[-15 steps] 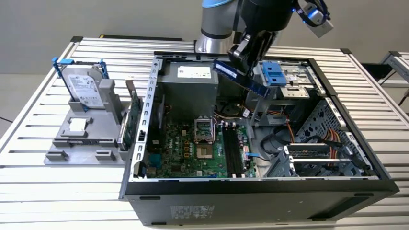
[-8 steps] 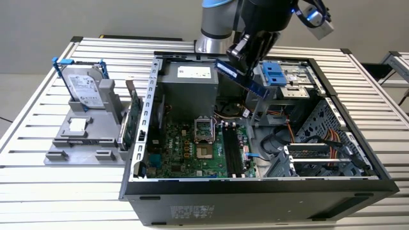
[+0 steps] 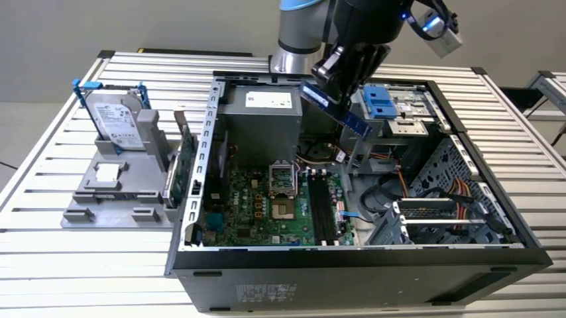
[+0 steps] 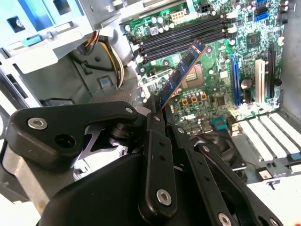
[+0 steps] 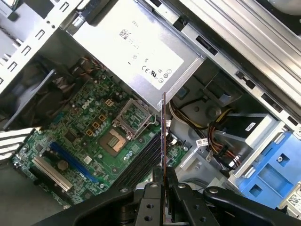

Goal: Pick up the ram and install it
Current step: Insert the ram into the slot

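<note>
The gripper [image 3: 335, 86] pinches the ram [image 3: 343, 114] near its middle, so the pickup is done and the seating is not. The stick hangs tilted in the air above the motherboard [image 3: 252, 205], well apart from the black memory slots [image 3: 323, 212]. The arm reaches in from above the open case [image 3: 354, 271], its wrist angled.

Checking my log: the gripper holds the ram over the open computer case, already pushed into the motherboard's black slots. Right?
Not seated. The gripper holds the ram in the air over the open computer case; the second wrist view shows it apart from the motherboard's black slots.
</note>
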